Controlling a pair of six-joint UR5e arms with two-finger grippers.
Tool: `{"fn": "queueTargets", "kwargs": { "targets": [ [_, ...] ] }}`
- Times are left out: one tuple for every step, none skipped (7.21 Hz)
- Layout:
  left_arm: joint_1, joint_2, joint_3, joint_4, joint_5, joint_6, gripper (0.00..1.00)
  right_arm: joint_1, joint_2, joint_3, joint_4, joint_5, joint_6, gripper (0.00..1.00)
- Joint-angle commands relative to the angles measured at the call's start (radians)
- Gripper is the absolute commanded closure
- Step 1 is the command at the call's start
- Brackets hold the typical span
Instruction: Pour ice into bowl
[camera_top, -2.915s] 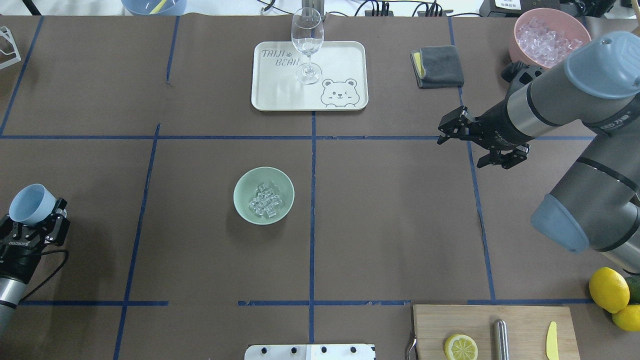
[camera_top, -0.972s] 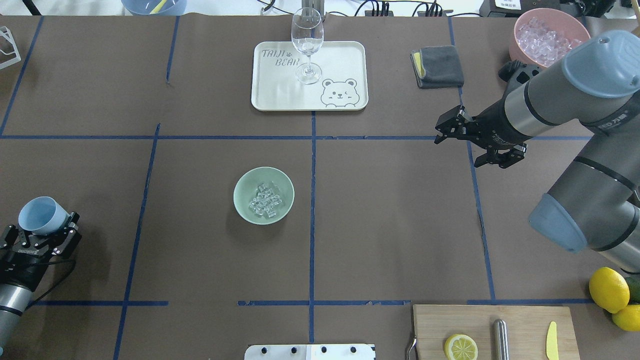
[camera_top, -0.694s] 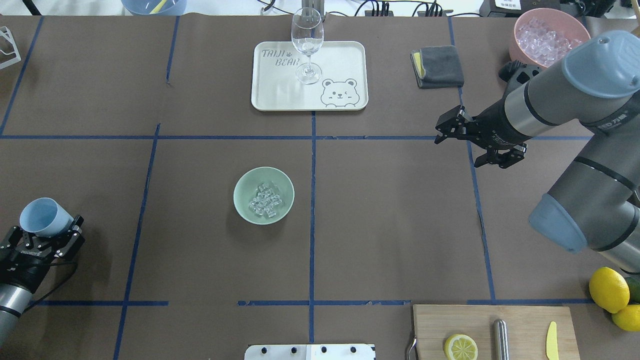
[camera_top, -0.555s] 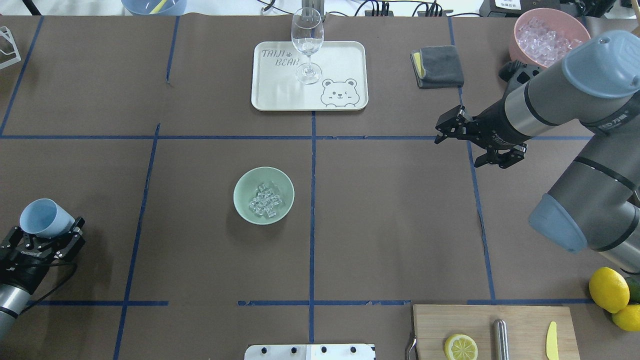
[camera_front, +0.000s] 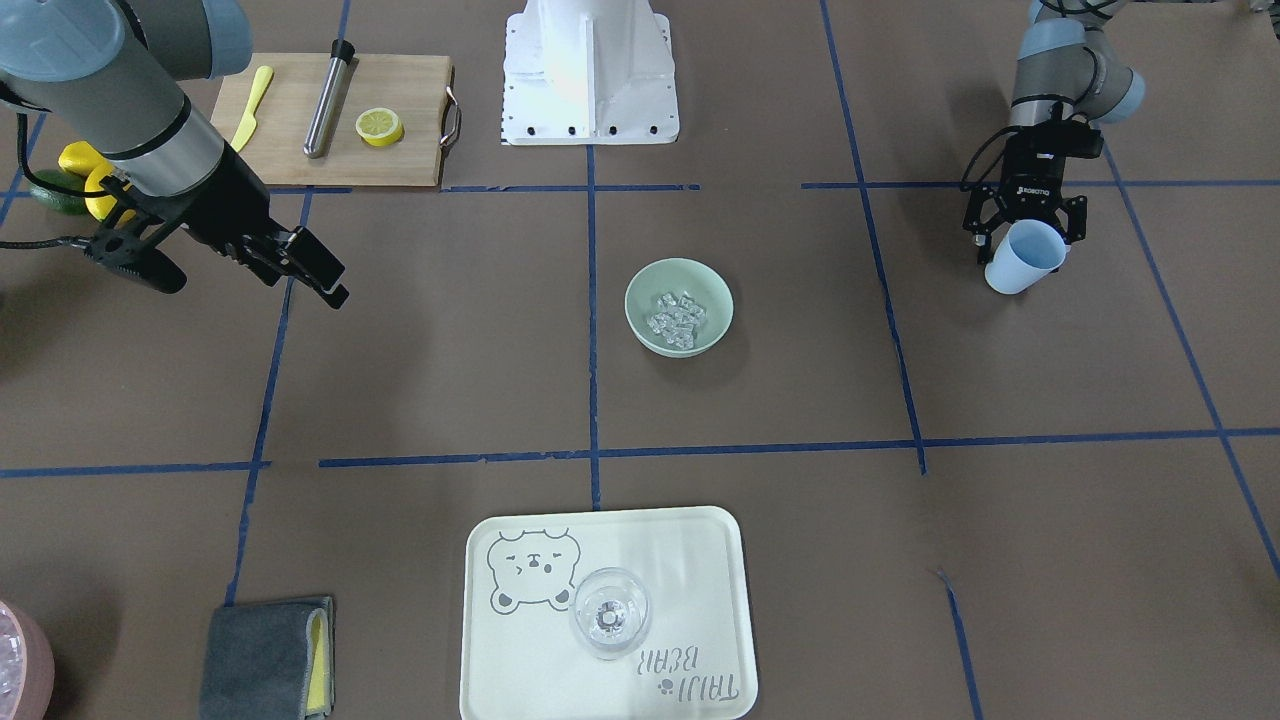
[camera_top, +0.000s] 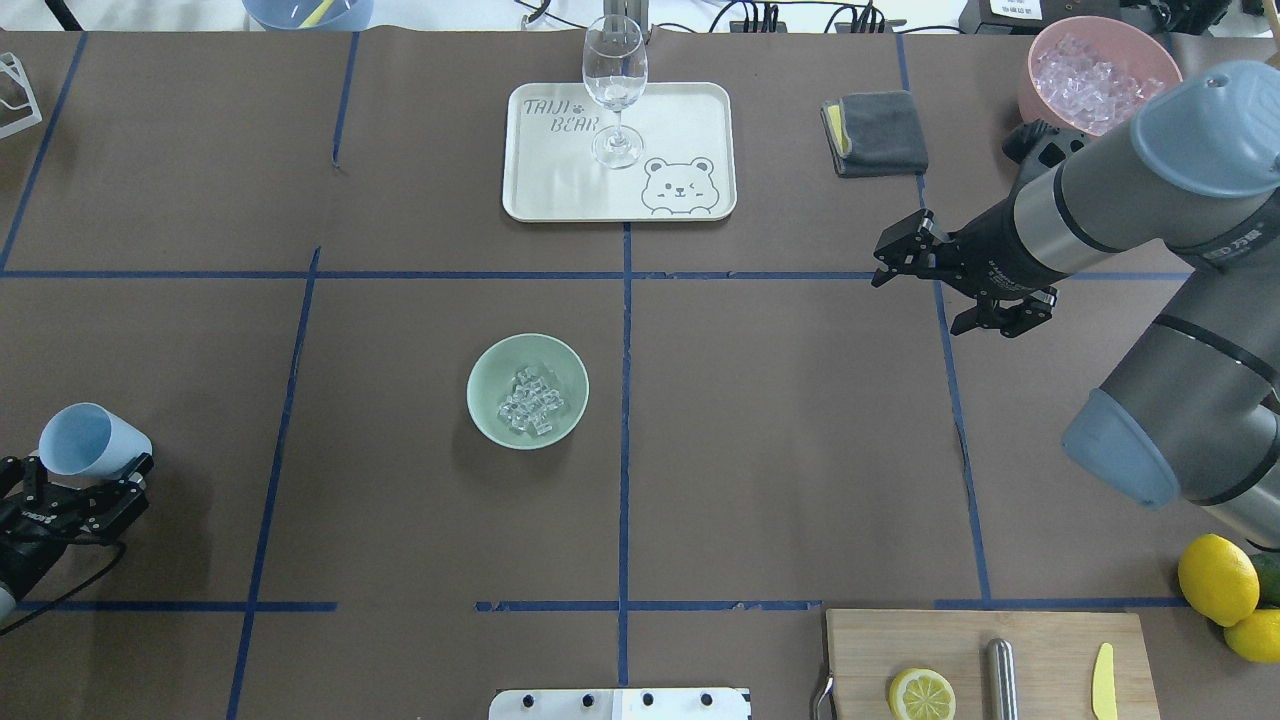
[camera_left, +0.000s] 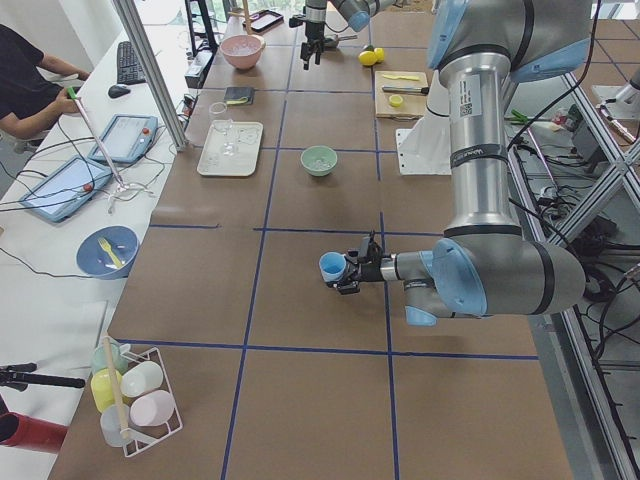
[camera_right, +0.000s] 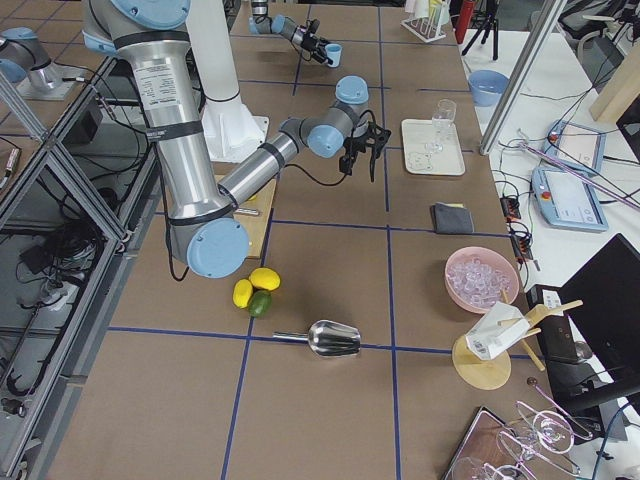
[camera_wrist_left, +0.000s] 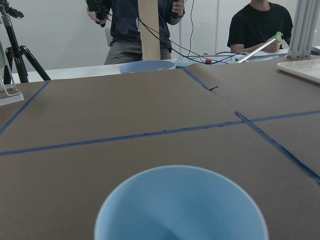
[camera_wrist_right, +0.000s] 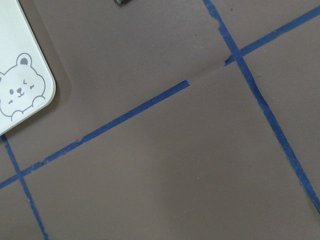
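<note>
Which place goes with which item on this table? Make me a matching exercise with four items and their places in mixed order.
Items:
1. ice
2. wine glass
3. lemon slice
4. blue cup

Places:
a. on the wooden board
b. at the left gripper
c. in the green bowl
d. on the bear tray

Pairs: 1-c, 2-d, 3-a, 4-b.
</note>
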Motion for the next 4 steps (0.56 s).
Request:
{"fn": "queueTargets", "kwargs": {
  "targets": [
    [-0.002,0.098,-0.101,0.017,-0.157,0.027,0.00,0.000,-0.001,0.007,-0.001,0.001,0.000,0.00],
    [-0.004,0.146,-0.149,0.017,-0.226,0.060,0.00,0.000,-0.001,0.005,-0.001,0.001,0.000,0.00],
    [-0.010,0.180,-0.163,0.015,-0.305,0.092,0.00,0.000,-0.001,0.003,-0.003,0.001,0.000,0.00],
    [-0.011,0.212,-0.163,0.015,-0.362,0.143,0.00,0.000,-0.001,0.003,-0.003,0.003,0.000,0.00]
  ]
}}
